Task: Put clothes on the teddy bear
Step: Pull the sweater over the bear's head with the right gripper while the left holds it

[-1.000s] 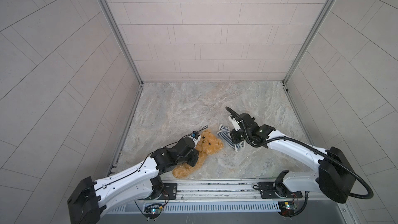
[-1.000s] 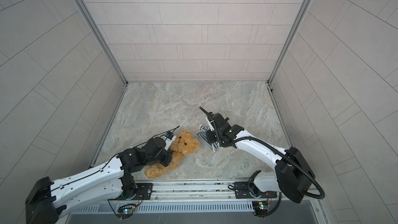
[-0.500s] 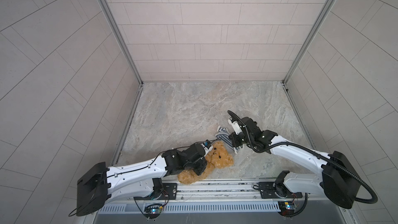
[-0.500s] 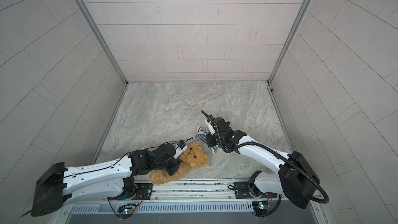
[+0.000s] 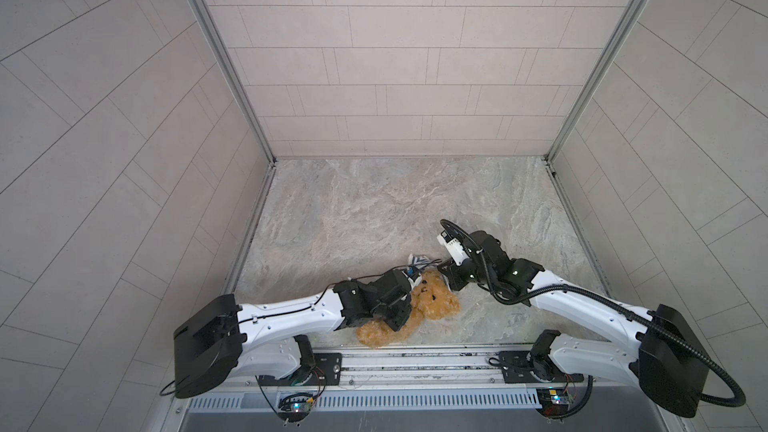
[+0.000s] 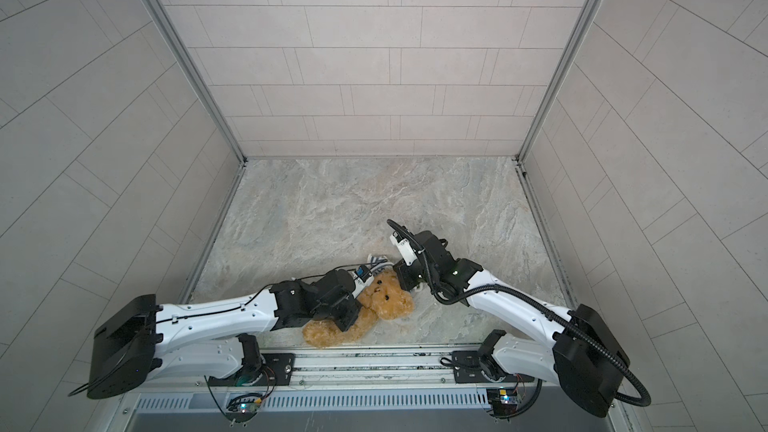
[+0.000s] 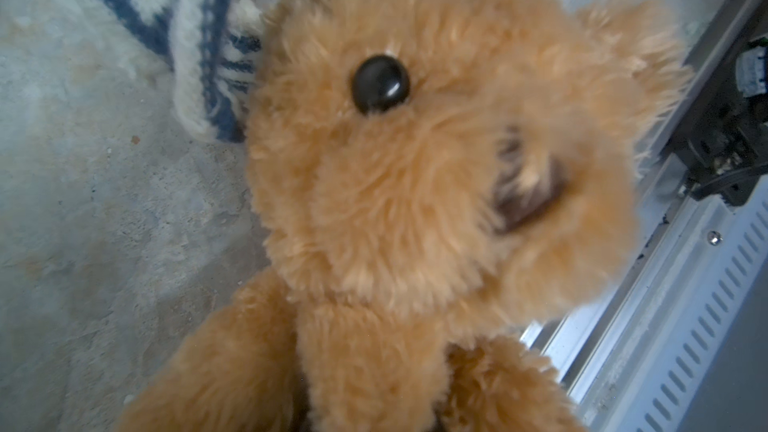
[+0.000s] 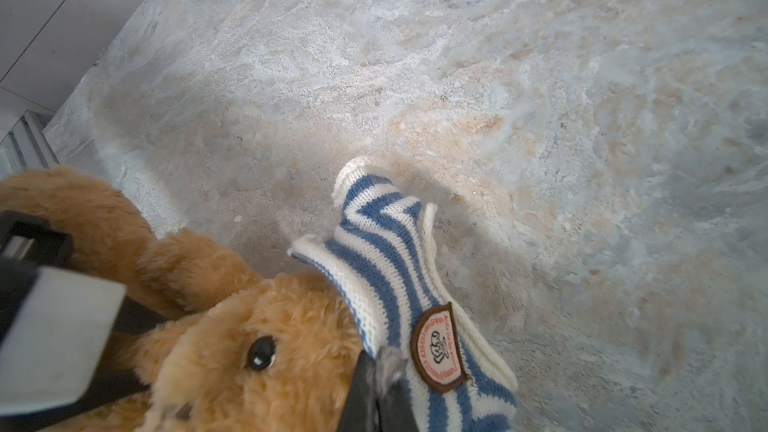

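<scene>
A marbled grey-beige tabletop (image 5: 374, 209) carries everything. At its 6 o'clock edge, close to the metal rail (image 5: 415, 361), a golden-brown teddy bear (image 5: 436, 305) lies face up, its head pointing toward 2 o'clock. A blue-and-white striped shirt (image 8: 390, 251) sits at the head's 11 o'clock, touching it. Whether it lies flat on the stone is unclear.

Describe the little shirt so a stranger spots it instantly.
Look at the marble tabletop, near its front edge. Against the teddy bear sits the knit shirt, pinched by the right gripper. It alone has blue-and-white stripes and an oval brown-rimmed patch.
</scene>
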Robot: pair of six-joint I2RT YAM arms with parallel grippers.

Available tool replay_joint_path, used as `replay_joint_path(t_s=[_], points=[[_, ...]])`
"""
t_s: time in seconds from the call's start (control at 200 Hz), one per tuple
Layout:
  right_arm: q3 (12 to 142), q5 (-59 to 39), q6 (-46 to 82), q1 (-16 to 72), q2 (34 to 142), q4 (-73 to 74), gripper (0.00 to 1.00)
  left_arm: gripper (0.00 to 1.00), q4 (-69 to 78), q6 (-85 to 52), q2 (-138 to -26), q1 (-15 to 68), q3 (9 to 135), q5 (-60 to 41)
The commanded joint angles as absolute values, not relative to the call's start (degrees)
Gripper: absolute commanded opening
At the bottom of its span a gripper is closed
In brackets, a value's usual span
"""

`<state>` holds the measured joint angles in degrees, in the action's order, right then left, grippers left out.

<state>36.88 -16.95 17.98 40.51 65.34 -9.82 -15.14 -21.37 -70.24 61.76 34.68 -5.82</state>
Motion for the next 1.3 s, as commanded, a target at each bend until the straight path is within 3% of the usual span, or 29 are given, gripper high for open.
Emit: replay_joint_path(t_s=[0.0, 0.566, 1.297], points=[[36.4, -17.5, 16.1, 41.4, 64.4, -11.4, 0.00, 0.00, -13.7, -24.2, -70.8, 59.6, 33.7, -5.7], [41.3, -12.8, 15.4, 46.5, 67.1, -17.2, 0.00, 0.00, -10.7, -29.3, -69.6, 51.9, 26.5, -7.9], [44.0, -5.4, 23.5, 51.0, 63.7, -22.8, 0.00, 0.00, -4.8, -33.9, -61.3, 51.6, 20.6, -0.5]])
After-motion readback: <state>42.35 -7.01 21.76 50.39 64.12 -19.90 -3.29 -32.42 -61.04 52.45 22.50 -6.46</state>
